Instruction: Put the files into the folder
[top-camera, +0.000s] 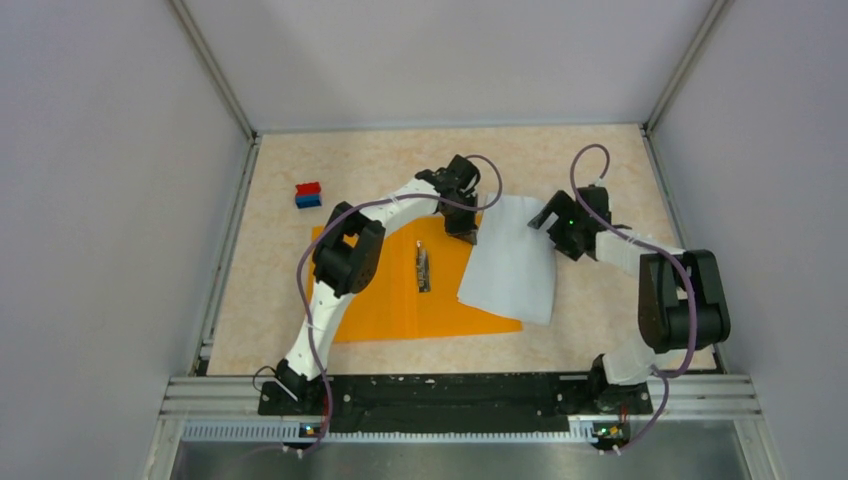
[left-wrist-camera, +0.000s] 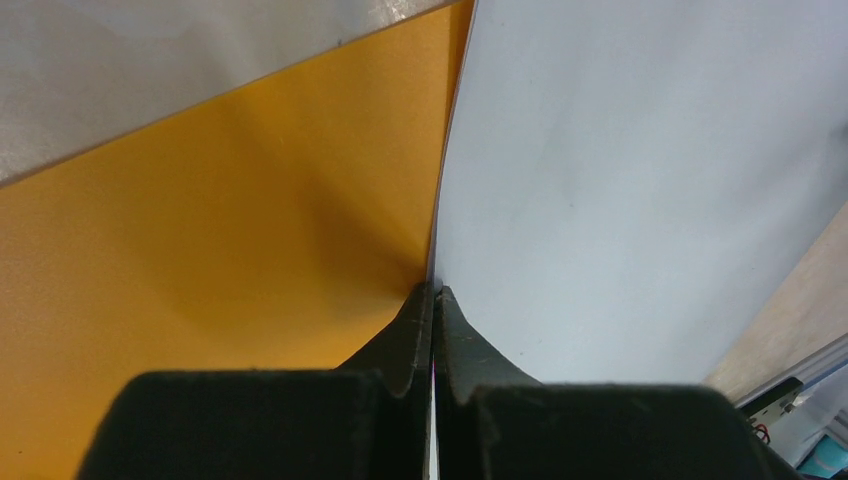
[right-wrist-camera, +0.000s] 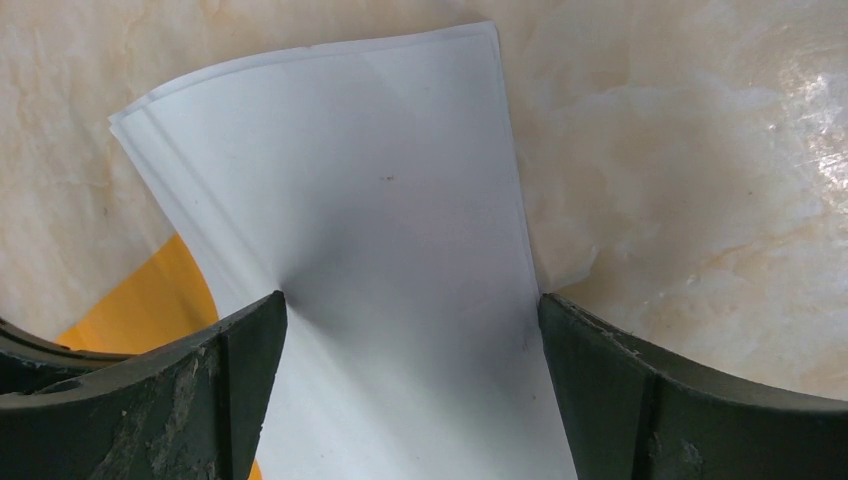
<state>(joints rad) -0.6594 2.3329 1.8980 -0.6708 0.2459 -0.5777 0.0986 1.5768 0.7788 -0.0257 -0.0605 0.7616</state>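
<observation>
A: Left gripper (left-wrist-camera: 434, 300) status?

B: My left jaws are pressed together on the edge of the files (top-camera: 512, 258). In the left wrist view the two black fingers (left-wrist-camera: 410, 335) meet with the white sheet edge pinched between them, just right of centre, lower half of the frame.

A: Where's that in the top view?

B: Centre of the frame, slightly up. My left gripper (top-camera: 462, 228) sits at the upper left corner of the files, right where paper meets the folder (top-camera: 400, 290).

A: Folder position?

B: Lying flat and open, centre-left of the top frame, orange, with the metal clip (top-camera: 423, 270) running down its middle. The files overlap its right part; the rest of the paper hangs over onto the table (top-camera: 600, 320) to the right. Sheets are bowed, not flat.

A: Right gripper (top-camera: 553, 218)?

B: My right jaws are spread wide. In the right wrist view the fingers (right-wrist-camera: 240, 350) stand at the left and right lower corners, the files (right-wrist-camera: 390, 260) between them, the right edge right at one finger tip, the left finger tip over the sheets. Can't tell if there's contact. Several sheet edges are fanned at the upper left there.

A: Anything else?

B: Small red-and-blue block (top-camera: 308, 194) in the upper left of the table, well apart from the folder.
</observation>
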